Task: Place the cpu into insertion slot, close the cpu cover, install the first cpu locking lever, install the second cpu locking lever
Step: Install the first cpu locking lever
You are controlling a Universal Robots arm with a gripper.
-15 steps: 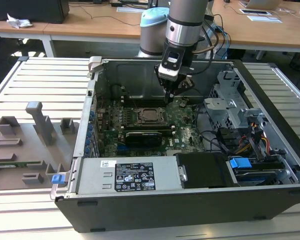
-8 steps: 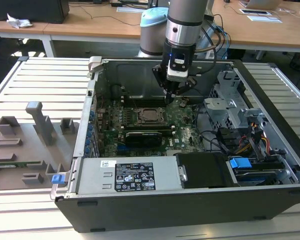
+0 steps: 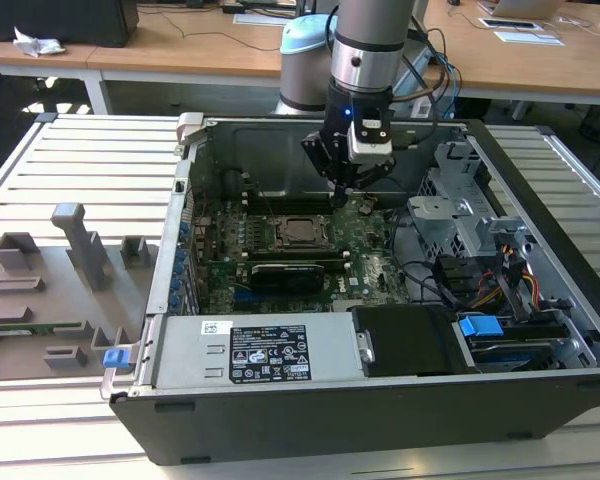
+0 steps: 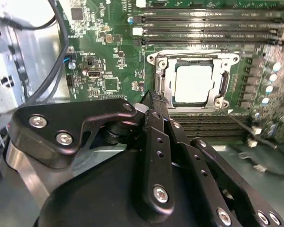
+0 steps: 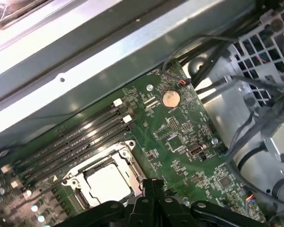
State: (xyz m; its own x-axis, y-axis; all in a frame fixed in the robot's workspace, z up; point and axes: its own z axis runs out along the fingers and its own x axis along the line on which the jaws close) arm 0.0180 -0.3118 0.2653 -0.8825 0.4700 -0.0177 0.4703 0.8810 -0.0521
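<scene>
The cpu (image 3: 298, 231) lies flat in the insertion slot on the green motherboard, its silvery top bright in both wrist views (image 4: 193, 84) (image 5: 109, 182). The cpu cover (image 4: 194, 58) (image 5: 125, 152) lies down flat around it as a metal frame. I cannot tell how the thin locking levers along the socket's sides stand. My gripper (image 3: 346, 198) hangs just above the board, a little to the exterior view's right of the socket. Its black fingers are shut together with nothing between them (image 4: 151, 98) (image 5: 151, 182).
The open case's walls (image 3: 280, 150) surround the board. A black card (image 3: 290, 272) sits in front of the socket, then a grey power supply (image 3: 250, 355). A drive cage (image 3: 460, 215) and cables (image 3: 480, 285) fill the exterior view's right. A grey fixture plate (image 3: 60, 290) lies outside the case.
</scene>
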